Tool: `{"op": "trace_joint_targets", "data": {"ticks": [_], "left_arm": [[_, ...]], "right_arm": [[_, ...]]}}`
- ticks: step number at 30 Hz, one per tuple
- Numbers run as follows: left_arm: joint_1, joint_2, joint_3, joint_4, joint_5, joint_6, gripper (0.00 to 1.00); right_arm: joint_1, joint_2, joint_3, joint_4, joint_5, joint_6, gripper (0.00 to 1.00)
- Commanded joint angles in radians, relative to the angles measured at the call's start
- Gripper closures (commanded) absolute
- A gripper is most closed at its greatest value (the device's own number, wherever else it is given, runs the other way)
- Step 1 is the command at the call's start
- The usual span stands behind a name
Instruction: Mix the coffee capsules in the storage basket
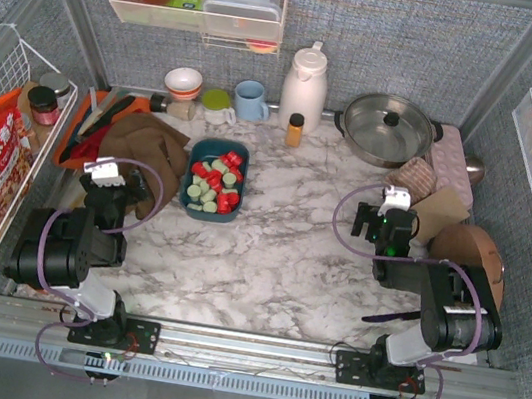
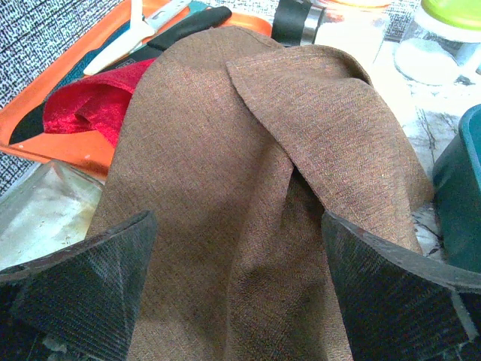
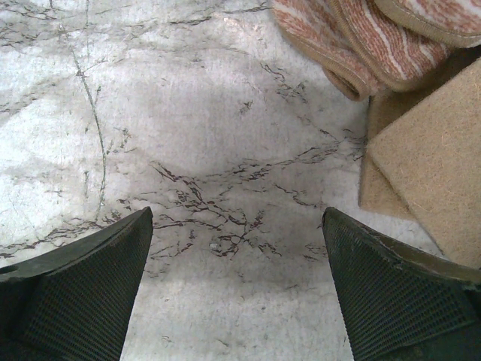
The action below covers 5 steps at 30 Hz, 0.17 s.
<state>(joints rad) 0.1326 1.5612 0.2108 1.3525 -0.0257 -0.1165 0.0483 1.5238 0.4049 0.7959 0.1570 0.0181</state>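
Left gripper (image 2: 240,293): jaws wide, empty, over folded brown woven cloth (image 2: 225,173). Right gripper (image 3: 237,293): jaws wide, empty, above white marble tabletop (image 3: 188,113). Dark teal rectangular plastic storage basket (image 1: 192,160) lies at three o'clock from Left gripper and holds red and mint-green tapered coffee capsules (image 1: 213,187). Recommendation: enter from above, stir gently, keep clear of the walls so none spill

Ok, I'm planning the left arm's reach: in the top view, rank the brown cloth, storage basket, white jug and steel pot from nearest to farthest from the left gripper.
1. Brown cloth, just ahead of the left gripper.
2. Storage basket, to its right.
3. White jug, back centre.
4. Steel pot, back right.
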Motion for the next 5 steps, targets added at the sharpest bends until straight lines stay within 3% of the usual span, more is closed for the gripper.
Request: {"op": "trace_joint_targets", "data": {"ticks": [1, 5], "left_arm": [[0.001, 0.003, -0.001, 0.029, 0.007, -0.006, 0.01], [0.001, 0.003, -0.002, 0.028, 0.007, -0.006, 0.01]], "right_arm": [[-0.004, 0.002, 0.011, -0.003, -0.013, 0.008, 0.01], [-0.008, -0.001, 0.008, 0.001, -0.019, 0.008, 0.01]]}}
